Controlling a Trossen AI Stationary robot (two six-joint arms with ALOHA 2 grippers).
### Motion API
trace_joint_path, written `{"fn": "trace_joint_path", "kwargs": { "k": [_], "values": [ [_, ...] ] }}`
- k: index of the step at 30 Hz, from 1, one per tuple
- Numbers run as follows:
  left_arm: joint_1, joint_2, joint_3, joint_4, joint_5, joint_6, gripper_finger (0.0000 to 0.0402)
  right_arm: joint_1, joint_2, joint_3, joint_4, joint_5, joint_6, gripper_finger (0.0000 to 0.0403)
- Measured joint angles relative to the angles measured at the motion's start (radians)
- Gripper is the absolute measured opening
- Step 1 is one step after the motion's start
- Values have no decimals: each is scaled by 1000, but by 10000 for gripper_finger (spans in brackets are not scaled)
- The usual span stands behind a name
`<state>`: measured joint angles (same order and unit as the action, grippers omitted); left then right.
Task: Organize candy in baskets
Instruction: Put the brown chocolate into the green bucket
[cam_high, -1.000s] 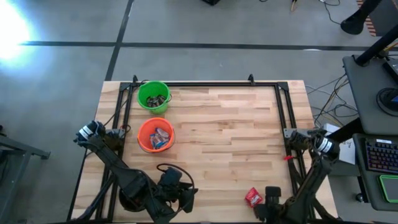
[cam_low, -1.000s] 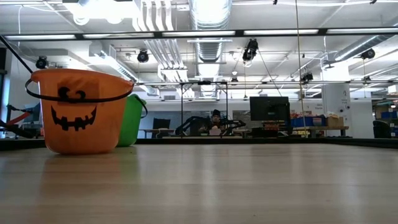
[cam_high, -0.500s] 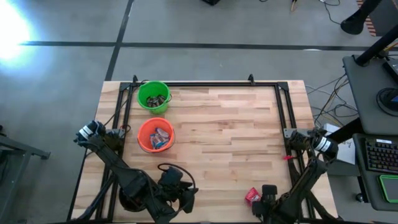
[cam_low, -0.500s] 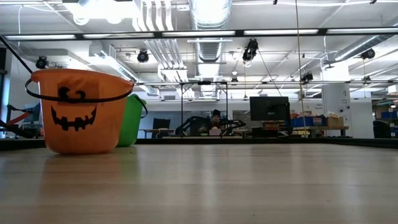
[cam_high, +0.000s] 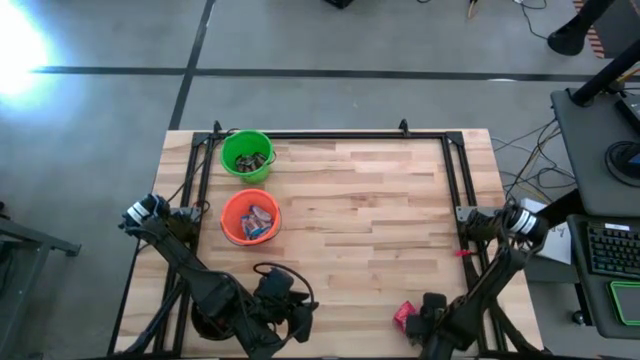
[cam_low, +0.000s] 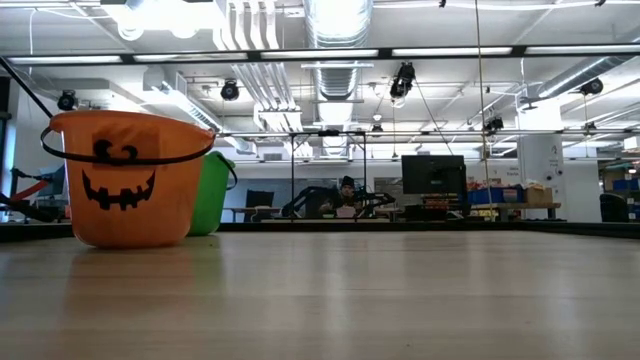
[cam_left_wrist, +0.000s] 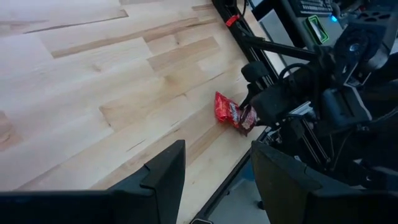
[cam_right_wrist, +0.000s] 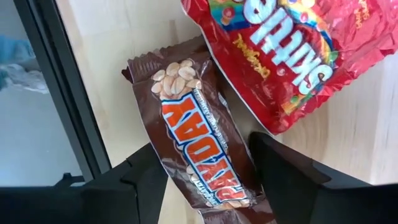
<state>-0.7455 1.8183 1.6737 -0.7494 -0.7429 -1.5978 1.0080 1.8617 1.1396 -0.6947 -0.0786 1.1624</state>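
Two candies lie at the near right edge of the wooden bench (cam_high: 370, 230): a red Skittles bag (cam_right_wrist: 292, 56) and a brown PayDay bar (cam_right_wrist: 199, 149), the bag's corner overlapping the bar. The right gripper (cam_right_wrist: 208, 186) hangs directly over the PayDay bar, its fingers (cam_right_wrist: 283, 171) spread on either side of the wrapper without pinching it. The left gripper (cam_left_wrist: 217, 174) waits at the near left of the bench, fingers (cam_left_wrist: 165, 177) spread and holding nothing, facing across toward the red bag. At the far left stand a green bucket (cam_high: 246, 154) with dark wrappers inside and, just beside it, an orange pumpkin-face bucket (cam_high: 249, 217) with blue-and-white and red wrappers.
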Motion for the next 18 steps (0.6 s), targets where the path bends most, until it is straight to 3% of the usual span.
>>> {"fn": "trace_joint_path", "kwargs": {
  "k": [4,13,18],
  "values": [
    [0,0,0,0,0,0,165,0,1,-23,26,1,31,192],
    [0,0,0,1,0,0,165,1,3,-33,30,-14,45,68],
    [0,0,0,1,0,0,165,1,-8,0,15,-74,49,47]
  ]
}}
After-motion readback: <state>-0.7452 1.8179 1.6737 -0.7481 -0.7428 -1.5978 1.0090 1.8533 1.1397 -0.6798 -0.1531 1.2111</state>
